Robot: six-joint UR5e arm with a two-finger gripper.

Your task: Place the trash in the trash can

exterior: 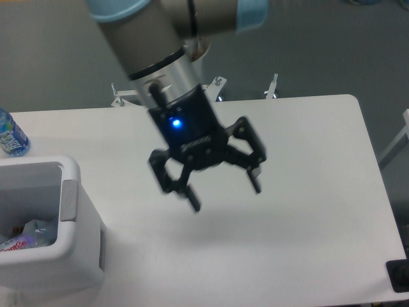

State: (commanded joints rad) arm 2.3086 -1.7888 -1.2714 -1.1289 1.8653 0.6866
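My gripper [225, 194] hangs open and empty above the middle of the white table [307, 211], its two black fingers spread wide. The white boxy trash can [77, 256] with a grey strip on its rim stands at the front left. Inside it lies the clear plastic bottle with the red-and-white label [25, 238]. The crumpled white paper wad does not show in this view.
A blue-labelled water bottle [11, 135] stands at the table's far left edge behind the can. A black object [399, 276] sits at the front right corner. Metal clamps [217, 83] stick up along the table's back edge.
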